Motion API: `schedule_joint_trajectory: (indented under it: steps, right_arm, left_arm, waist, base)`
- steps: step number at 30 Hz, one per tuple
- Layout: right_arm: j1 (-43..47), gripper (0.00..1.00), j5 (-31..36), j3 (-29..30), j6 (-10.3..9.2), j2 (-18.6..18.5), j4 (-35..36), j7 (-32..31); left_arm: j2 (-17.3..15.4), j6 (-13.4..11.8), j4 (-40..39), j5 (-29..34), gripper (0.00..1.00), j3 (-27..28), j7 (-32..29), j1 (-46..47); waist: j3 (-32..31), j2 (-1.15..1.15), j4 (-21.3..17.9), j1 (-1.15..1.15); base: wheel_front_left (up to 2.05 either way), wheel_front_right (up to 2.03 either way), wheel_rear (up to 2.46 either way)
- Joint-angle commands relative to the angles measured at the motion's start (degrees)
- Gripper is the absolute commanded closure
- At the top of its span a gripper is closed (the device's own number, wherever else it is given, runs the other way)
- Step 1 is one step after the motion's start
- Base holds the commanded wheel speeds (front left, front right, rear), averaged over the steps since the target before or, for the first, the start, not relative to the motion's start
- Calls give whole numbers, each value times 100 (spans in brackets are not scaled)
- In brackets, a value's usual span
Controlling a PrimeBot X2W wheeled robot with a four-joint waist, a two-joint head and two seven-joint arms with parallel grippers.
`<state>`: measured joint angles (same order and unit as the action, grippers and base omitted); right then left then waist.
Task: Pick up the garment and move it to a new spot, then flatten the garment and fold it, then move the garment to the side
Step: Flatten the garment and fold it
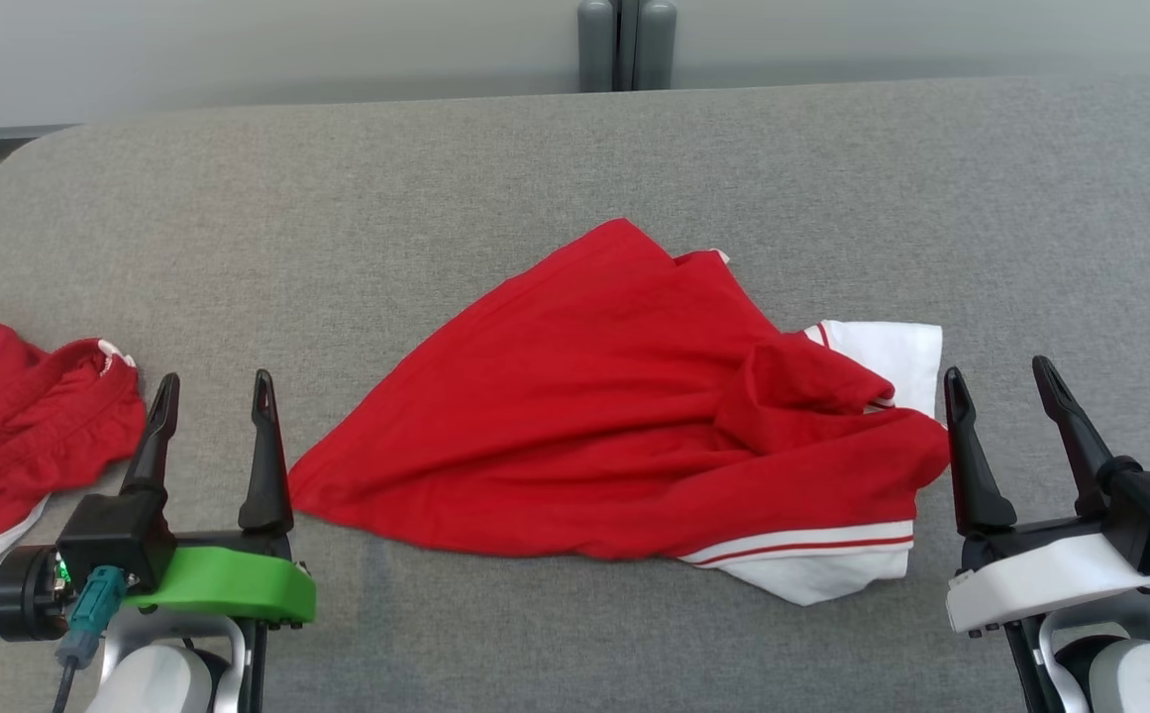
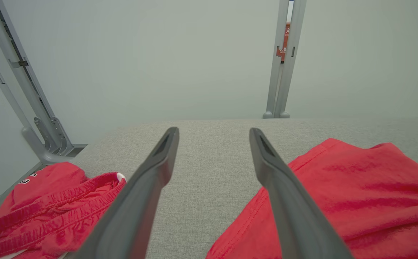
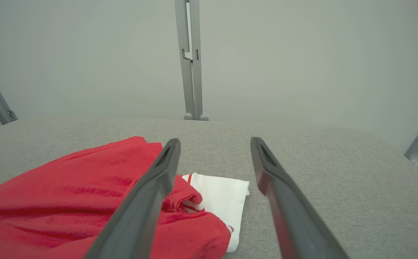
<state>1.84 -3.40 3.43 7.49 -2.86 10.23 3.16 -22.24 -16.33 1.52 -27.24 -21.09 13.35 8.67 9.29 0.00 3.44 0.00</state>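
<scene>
A crumpled red garment [image 1: 614, 416] with white sleeves and red-striped trim lies in the middle of the grey table [image 1: 535, 168]. It also shows at the right in the left wrist view as the garment [image 2: 353, 194], and at the lower left in the right wrist view as the garment [image 3: 72, 194]. My left gripper [image 1: 213, 391] stands open just left of the garment's pointed left corner, holding nothing. My right gripper [image 1: 1000, 381] stands open just right of its white sleeve [image 1: 891, 352], with nothing between its fingers.
A second red garment [image 1: 20, 426] with an elastic band lies bunched at the table's left edge; it is the second garment [image 2: 46, 208] in the left wrist view. A grey metal post [image 1: 626, 45] rises behind the table's far edge. A pale wall stands behind.
</scene>
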Motion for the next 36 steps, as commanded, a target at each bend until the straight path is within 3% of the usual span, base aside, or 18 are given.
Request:
schedule_joint_trajectory:
  steps: [1, 13, 24, 25, 26, 27, 36]
  right_arm:
    - [50, 0, -36, 0, 0, -10, -2, -2]
    - [-1, 0, -172, 50, 0, -72, -242, -155]
    - [-315, 0, -486, -112, 0, -241, -1467, -199]
    - [-367, 55, -541, -154, 0, -254, -1550, -193]
    - [-429, 93, -600, -210, 0, -277, -1625, -178]
    - [-483, 100, -659, -249, 0, -293, -1670, -181]
    - [-1060, 100, -827, -399, 0, -536, -1519, -3]
  left_arm:
    - [-42, -33, -36, 7, 0, 3, -21, -121]
    - [-113, -65, -231, 40, 0, -62, -181, -8]
    - [-44, 41, -162, 102, 0, -128, -67, 349]
    - [-39, 49, -147, 104, 0, -131, -65, 368]
    - [-35, 57, -132, 109, 0, -132, -49, 390]
    - [-32, 58, -120, 116, 0, -132, -49, 411]
    - [3, 53, -60, 149, 0, -133, 30, 540]
  waist:
    - [-25, 0, -31, 0]
    - [104, 0, -7, 0]
    - [524, 0, 125, 0]
    - [537, 0, 129, 0]
    - [550, 0, 135, 0]
    - [561, 0, 139, 0]
    - [650, 0, 167, 0]
  base:
    - [0, 0, 0]
    - [0, 0, 0]
    - [0, 0, 0]
    - [0, 0, 0]
    - [0, 0, 0]
    - [0, 0, 0]
    - [0, 0, 0]
